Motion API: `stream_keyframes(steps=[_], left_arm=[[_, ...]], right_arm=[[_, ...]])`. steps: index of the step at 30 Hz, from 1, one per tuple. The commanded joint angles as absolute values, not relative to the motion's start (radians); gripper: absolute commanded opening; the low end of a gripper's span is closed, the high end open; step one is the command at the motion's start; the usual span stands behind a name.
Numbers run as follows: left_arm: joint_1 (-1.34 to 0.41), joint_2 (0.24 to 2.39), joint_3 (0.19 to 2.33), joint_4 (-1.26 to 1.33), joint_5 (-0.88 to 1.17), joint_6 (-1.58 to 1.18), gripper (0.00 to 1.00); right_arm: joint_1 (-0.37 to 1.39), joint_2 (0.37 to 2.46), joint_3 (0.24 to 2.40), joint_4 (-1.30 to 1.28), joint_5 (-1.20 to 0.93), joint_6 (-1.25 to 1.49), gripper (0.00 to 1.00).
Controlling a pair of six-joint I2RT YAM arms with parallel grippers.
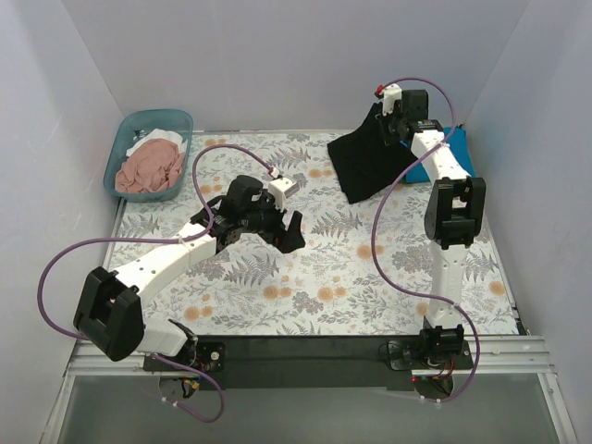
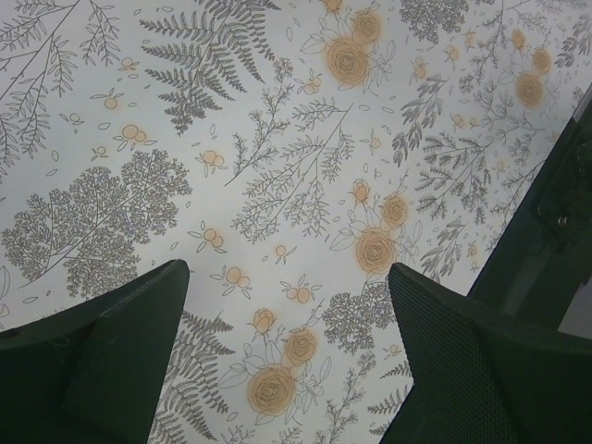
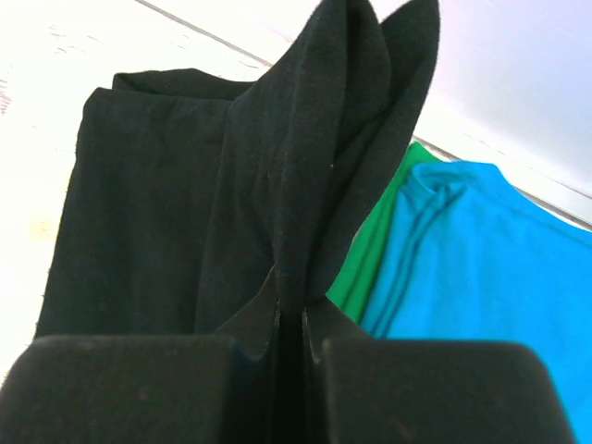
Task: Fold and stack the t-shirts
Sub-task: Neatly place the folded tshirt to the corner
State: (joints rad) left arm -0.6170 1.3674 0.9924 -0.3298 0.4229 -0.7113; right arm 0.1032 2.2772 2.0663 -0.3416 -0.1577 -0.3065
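Gripping the black t-shirt (image 1: 363, 171), right tool (image 3: 291, 342) crowds the far wall (image 1: 277, 55); left tool (image 2: 287, 273) gapes above tablecloth (image 2: 277, 139).

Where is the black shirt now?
Top view, far right: the black shirt hangs from the shut right tool, just left of the blue shirt.

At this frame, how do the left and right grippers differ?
The left gripper stands open with nothing between its fingers; the right gripper is shut on the black t-shirt. The left gripper is over bare floral table cloth mid-table; the right gripper is at the far right, near the teal-blue t-shirt. Shared: both are black two-finger grippers.
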Motion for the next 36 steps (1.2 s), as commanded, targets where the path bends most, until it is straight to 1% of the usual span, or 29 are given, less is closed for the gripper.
stream_keyframes(steps=[1, 10, 19, 36], left_arm=[[-0.611, 1.321, 0.979, -0.321, 0.403, -0.709, 0.91], [-0.611, 1.309, 0.971, -0.321, 0.393, -0.707, 0.94], [-0.612, 1.298, 0.963, -0.316, 0.388, -0.706, 0.95], [-0.611, 1.293, 0.953, -0.299, 0.405, -0.699, 0.97]], right_arm=[[0.081, 2.195, 2.132, -0.313, -0.13, -0.356, 0.01], [0.063, 2.152, 2.16, -0.316, -0.129, -0.387, 0.01], [0.054, 2.112, 2.186, -0.319, -0.14, -0.393, 0.01], [0.048, 2.014, 2.168, -0.357, -0.155, -0.402, 0.01]])
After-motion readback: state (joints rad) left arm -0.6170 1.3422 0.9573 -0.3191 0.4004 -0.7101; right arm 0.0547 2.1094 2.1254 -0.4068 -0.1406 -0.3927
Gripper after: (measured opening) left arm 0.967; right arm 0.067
